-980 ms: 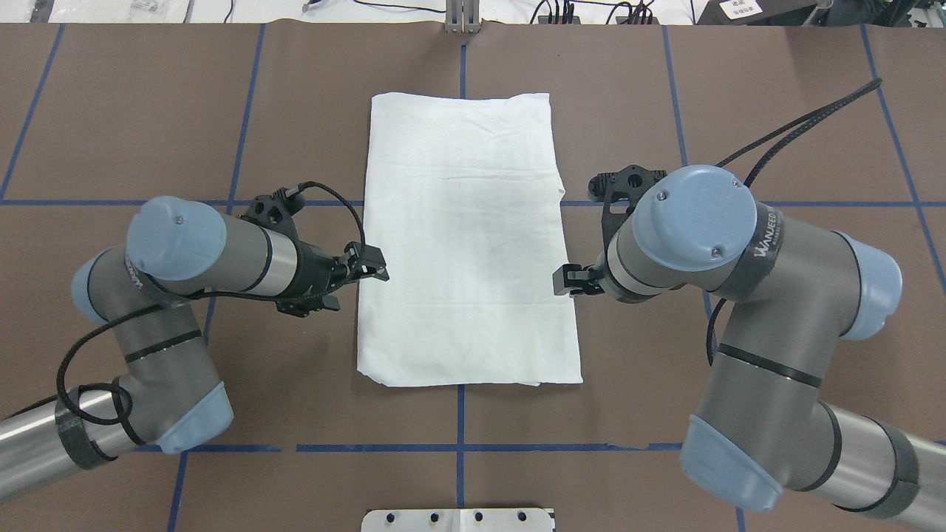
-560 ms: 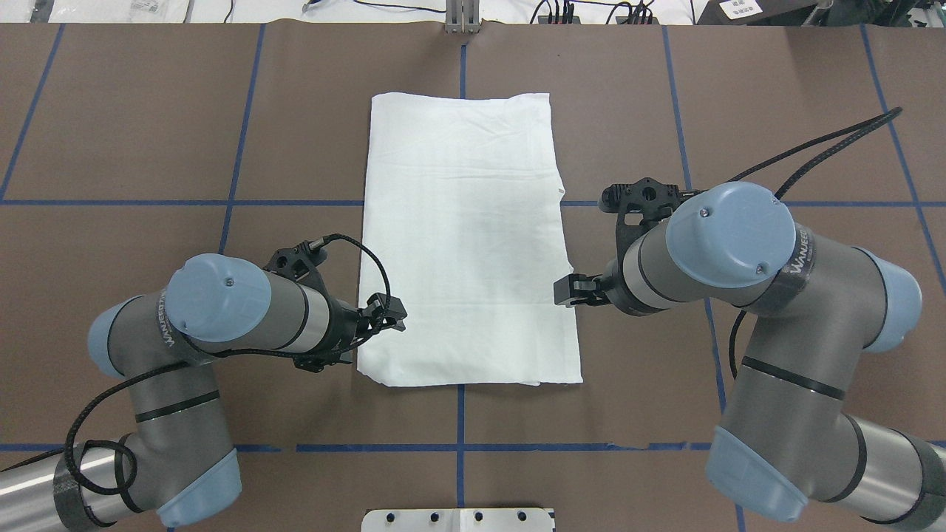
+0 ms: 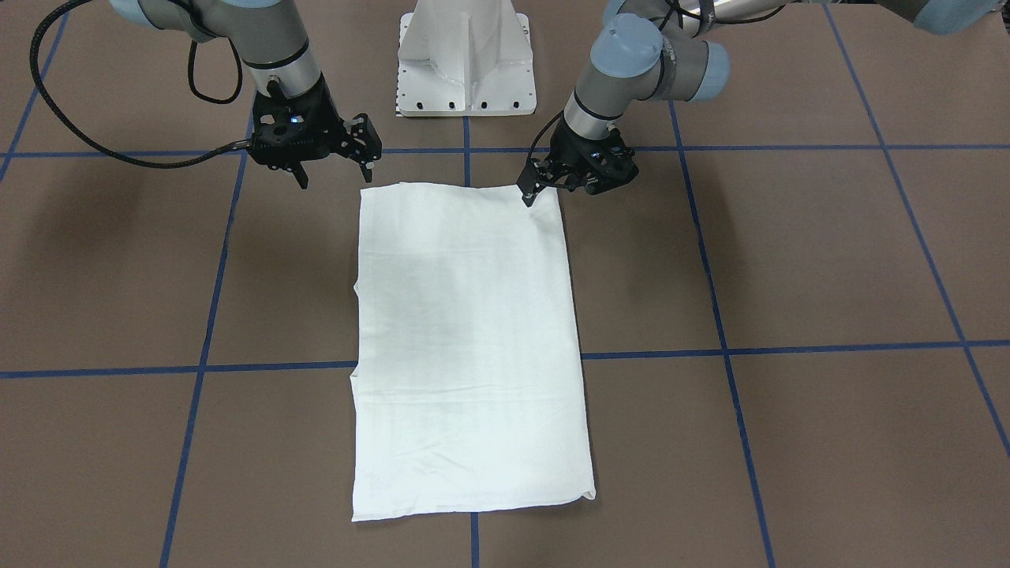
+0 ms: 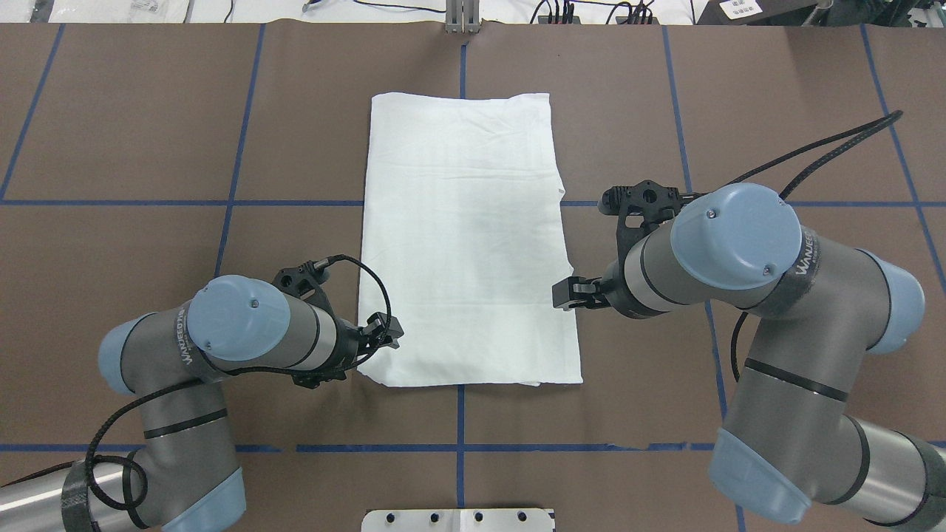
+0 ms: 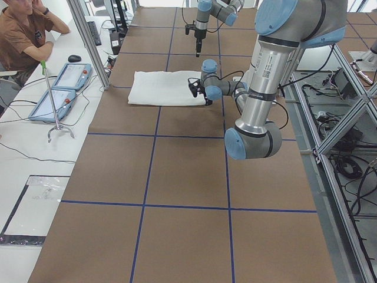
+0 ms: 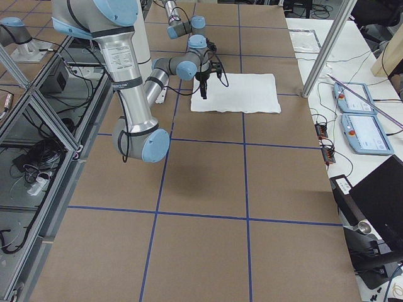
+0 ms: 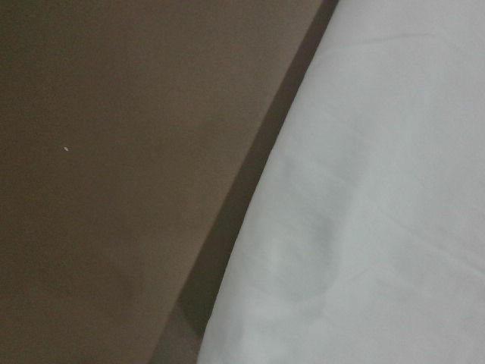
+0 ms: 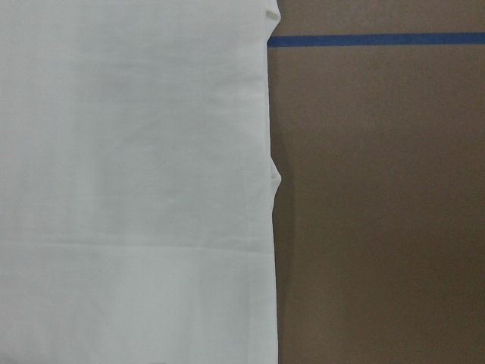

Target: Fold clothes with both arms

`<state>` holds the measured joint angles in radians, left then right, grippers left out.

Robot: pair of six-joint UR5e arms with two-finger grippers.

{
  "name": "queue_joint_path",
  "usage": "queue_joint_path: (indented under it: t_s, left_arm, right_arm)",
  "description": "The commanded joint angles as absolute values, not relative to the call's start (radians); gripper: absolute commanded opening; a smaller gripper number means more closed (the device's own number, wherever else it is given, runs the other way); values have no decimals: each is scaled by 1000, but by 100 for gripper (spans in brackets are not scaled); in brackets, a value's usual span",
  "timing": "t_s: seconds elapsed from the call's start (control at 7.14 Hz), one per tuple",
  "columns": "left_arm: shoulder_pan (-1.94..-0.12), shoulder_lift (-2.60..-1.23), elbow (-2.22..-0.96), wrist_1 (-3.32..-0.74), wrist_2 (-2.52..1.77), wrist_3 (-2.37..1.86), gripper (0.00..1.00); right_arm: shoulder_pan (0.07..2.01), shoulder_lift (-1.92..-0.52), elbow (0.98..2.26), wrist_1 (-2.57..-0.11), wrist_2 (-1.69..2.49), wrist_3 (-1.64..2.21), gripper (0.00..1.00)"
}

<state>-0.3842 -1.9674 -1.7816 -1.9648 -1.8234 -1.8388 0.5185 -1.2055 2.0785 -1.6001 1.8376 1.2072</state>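
The white T-shirt (image 4: 465, 244) lies flat in the middle of the matte brown tabletop (image 4: 148, 111), folded into a long rectangle of soft, faintly creased cloth; the left pincer (image 4: 386, 332) sits at its near left corner, wide open and empty; the right pincer (image 4: 562, 294), black fingers spread and empty, hangs by its right edge.

White fabric T-shirt (image 4: 465, 244), folded into a plain long rectangle, is laid flat at frame centre. Silver-grey tubular left arm (image 4: 244, 336) and right arm (image 4: 732, 244) are positioned beside its lower side edges.
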Motion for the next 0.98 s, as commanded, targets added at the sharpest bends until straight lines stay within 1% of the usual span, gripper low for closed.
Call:
queue_joint_path:
  t_s: [0.0,0.14,0.42,0.84]
  left_arm:
    - [-382,-1974,-1767,-1967,-1818,-1839,90]
    - [-382,-1974,-1781,-1965,-1819,-1839,89]
    - [-382,-1973,-1786,-1963,-1819,-1839,80]
    - [-368,-1971,-1784,-1965,-1819,-1839,79]
  right_arm:
    - [518,-1206,2079,-1600,1838,1207,100]
    - [518,-1207,2076,-1600,1838,1207,100]
    - [518,-1209,2074,-1600,1838,1207,100]
    - [520,-1209,2072,-1600,1838,1207,100]
